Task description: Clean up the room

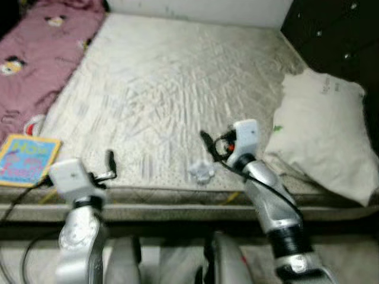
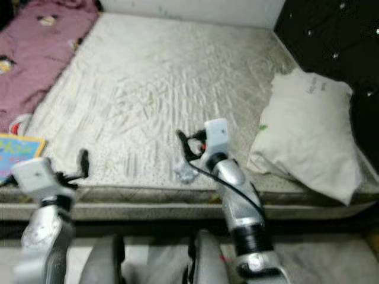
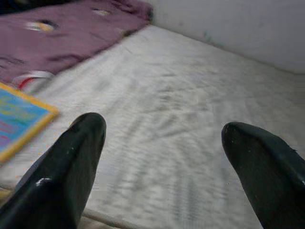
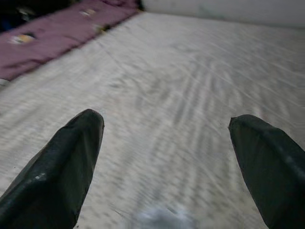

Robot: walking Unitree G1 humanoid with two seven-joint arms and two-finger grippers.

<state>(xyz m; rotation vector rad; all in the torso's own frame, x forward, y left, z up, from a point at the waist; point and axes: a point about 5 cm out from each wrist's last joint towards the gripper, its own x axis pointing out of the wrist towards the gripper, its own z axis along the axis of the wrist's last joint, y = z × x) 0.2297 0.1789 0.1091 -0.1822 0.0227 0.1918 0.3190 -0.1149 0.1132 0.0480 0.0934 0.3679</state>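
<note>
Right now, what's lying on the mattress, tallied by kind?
Crumpled white tissue: 1
White pillow: 1
Pink blanket: 1
Blue and yellow book: 1
Total: 4

Both the left end effector and the right end effector are open and holding nothing.

book [image 1: 26,160]: cut by left edge | crumpled white scrap [image 1: 202,172]: blurred, identity unclear

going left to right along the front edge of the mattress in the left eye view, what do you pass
Picture book → left gripper → crumpled white tissue → right gripper → white pillow.
</note>
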